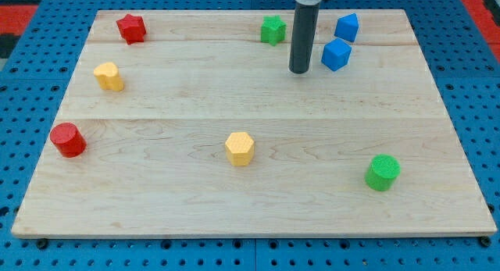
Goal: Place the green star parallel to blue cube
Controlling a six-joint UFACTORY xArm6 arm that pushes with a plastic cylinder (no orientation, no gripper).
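Observation:
The green star [273, 29] sits near the view's top edge of the wooden board, left of the rod. The blue cube [337, 54] lies to the rod's right, a little lower than the star. My tip [299, 70] rests on the board between them, just left of the blue cube and below and right of the green star, touching neither. A second blue block [347, 26], triangular, sits above the cube.
A red star [131, 27] is at the top left, a yellow block [109, 76] below it, a red cylinder [68, 139] at the left edge, a yellow hexagon [240, 148] at the lower middle, a green cylinder [382, 172] at the lower right. The board [156, 201] lies on a blue pegboard.

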